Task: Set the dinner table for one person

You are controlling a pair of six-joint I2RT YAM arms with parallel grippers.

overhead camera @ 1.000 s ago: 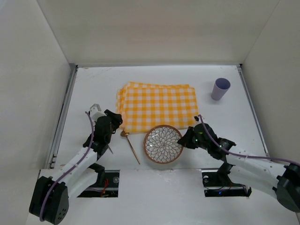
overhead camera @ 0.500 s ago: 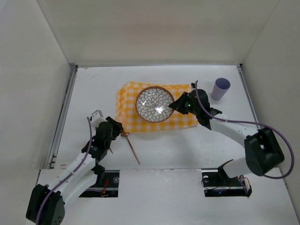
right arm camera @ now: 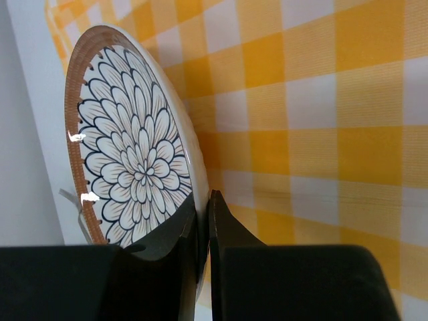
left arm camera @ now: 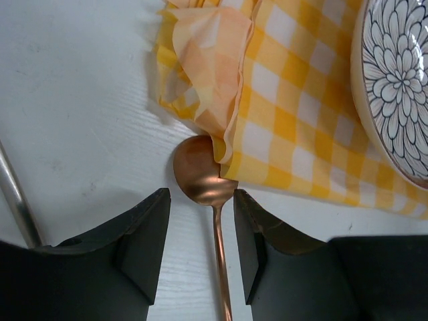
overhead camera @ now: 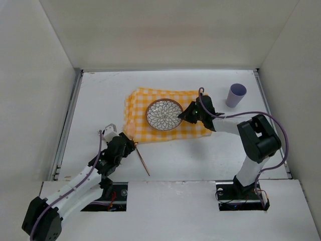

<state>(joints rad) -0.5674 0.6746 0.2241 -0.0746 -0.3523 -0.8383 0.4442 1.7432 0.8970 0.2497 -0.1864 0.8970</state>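
On the white dinner table (overhead camera: 100, 100) lies a yellow-and-white checked cloth (overhead camera: 150, 129). A flower-patterned plate (overhead camera: 163, 115) rests on the cloth, and my right gripper (overhead camera: 184, 114) is shut on its right rim. The right wrist view shows the plate (right arm camera: 134, 167) pinched at its rim between the fingers of the right gripper (right arm camera: 204, 200), over the cloth (right arm camera: 321, 100). A copper spoon (overhead camera: 143, 163) lies near the cloth's front left corner. My left gripper (left arm camera: 200, 198) is open, its fingers astride the spoon (left arm camera: 199, 177) just behind the bowl, which is tucked under the cloth's edge (left arm camera: 294, 114).
A lilac cup (overhead camera: 235, 95) stands upright at the back right of the table. Grey rails run along the left (overhead camera: 67, 125) and right (overhead camera: 271, 120) edges. A thin grey metal bar (left arm camera: 15, 194) lies on the table left of the left gripper.
My right gripper has carried the plate from the near edge of the table up onto the cloth. My left gripper has shifted nearer and to the right, over the spoon.
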